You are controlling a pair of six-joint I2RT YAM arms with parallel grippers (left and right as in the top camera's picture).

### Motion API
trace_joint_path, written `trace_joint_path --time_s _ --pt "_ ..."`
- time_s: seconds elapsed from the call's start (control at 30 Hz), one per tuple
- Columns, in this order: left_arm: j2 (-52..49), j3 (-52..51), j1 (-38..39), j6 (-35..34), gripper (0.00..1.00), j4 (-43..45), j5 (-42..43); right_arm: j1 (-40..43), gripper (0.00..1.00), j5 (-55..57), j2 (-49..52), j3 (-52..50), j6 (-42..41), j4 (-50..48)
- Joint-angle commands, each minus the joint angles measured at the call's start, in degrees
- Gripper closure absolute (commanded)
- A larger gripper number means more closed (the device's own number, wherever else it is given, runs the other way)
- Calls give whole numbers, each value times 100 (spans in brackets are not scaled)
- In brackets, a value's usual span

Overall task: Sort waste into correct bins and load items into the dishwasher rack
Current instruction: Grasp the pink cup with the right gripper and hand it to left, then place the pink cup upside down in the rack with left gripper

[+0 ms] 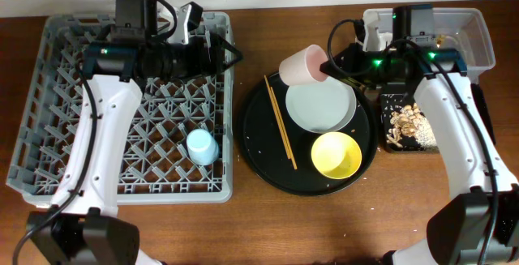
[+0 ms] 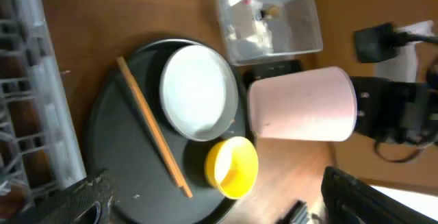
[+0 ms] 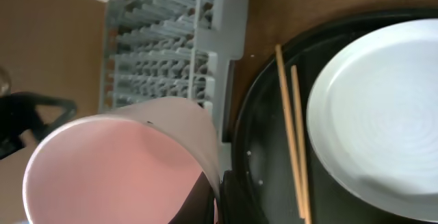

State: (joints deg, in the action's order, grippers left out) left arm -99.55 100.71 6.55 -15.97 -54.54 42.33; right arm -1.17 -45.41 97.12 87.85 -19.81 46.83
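Note:
My right gripper (image 1: 328,69) is shut on the rim of the pale pink cup (image 1: 302,64) and holds it tilted above the back edge of the round black tray (image 1: 258,147). One finger is inside the cup (image 3: 123,162). The white plate (image 1: 320,107), yellow bowl (image 1: 336,154) and chopsticks (image 1: 280,123) lie on that tray. The light blue cup (image 1: 201,146) stands upside down in the grey rack (image 1: 49,135). My left gripper (image 1: 223,54) is open and empty over the rack's back right edge. Tissue (image 2: 243,29) lies in the clear tub (image 1: 478,42). Food scraps (image 1: 409,123) fill the black tray (image 1: 388,142).
The round black tray sits between the rack and the two bins, with a strip of bare wood table (image 1: 324,224) in front. Crumbs dot the tray's surface. The right arm reaches across the small black tray and the clear tub.

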Motion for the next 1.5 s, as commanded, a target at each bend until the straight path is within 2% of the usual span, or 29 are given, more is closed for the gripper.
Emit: trace_joint_path --time_s 0.0,0.17,0.27,0.33,0.47,0.53,0.63,0.67,0.77,0.8,0.83,0.87,0.9,0.93,0.97,1.03,1.1,1.17,1.23,1.33,1.47 --pt "-575 31 -295 85 3 317 1521 55 96 -560 7 33 232 -20" --pt "-925 31 -374 136 1 490 3200 55 96 -1635 9 33 245 -850" --pt "-927 31 -535 240 1 527 3812 20 96 -1910 9 33 243 -1276" --pt "-927 31 -533 238 1 890 4454 -238 96 -1910 9 33 70 -1781" --pt "-927 31 -450 286 2 890 4690 -1058 96 -1193 11 33 -750 -3136" --pt "-927 31 -391 284 3 890 4787 -1486 96 -697 20 33 -776 -3296" --pt "-925 31 -282 284 11 890 4784 -1838 96 -490 358 33 -1078 -3626" --pt "-925 31 -280 284 21 887 4784 -1869 96 -490 483 33 -1213 -3731" --pt "-925 31 -291 284 31 890 4784 -1803 96 -361 535 33 -1222 -3810" --pt "-927 31 -295 284 34 890 4784 -1757 90 -365 535 33 -1222 -3801" --pt "-925 31 -295 284 36 890 4784 -1709 53 -385 535 33 -1222 -3775" --pt "-927 31 -295 284 37 890 4784 -1652 36 -385 535 33 -1222 -3718" --pt "-925 31 -321 284 39 911 4778 -1558 22 -433 535 33 -1222 -3628" --pt "-925 31 -444 284 42 992 4765 -1438 16 -428 535 33 -1220 -3436" --pt "-920 33 -660 286 43 1130 4489 -1185 11 -415 535 33 -1180 -2981" --pt "-885 33 -944 284 43 1073 3268 -748 10 -380 535 33 -929 -2245" --pt "-490 42 -1034 592 42 275 555 -234 8 -114 535 33 -398 -1259" --pt "164 46 -673 800 42 -708 -2514 46 7 304 535 33 28 -584" --pt "166 44 -63 796 42 -1298 -4011 42 7 713 535 33 356 -101" --pt "-317 44 595 796 42 -1193 -4852 39 6 905 535 33 507 271" --pt "-1207 44 719 796 42 -1165 -4857 39 6 1027 535 33 612 417"
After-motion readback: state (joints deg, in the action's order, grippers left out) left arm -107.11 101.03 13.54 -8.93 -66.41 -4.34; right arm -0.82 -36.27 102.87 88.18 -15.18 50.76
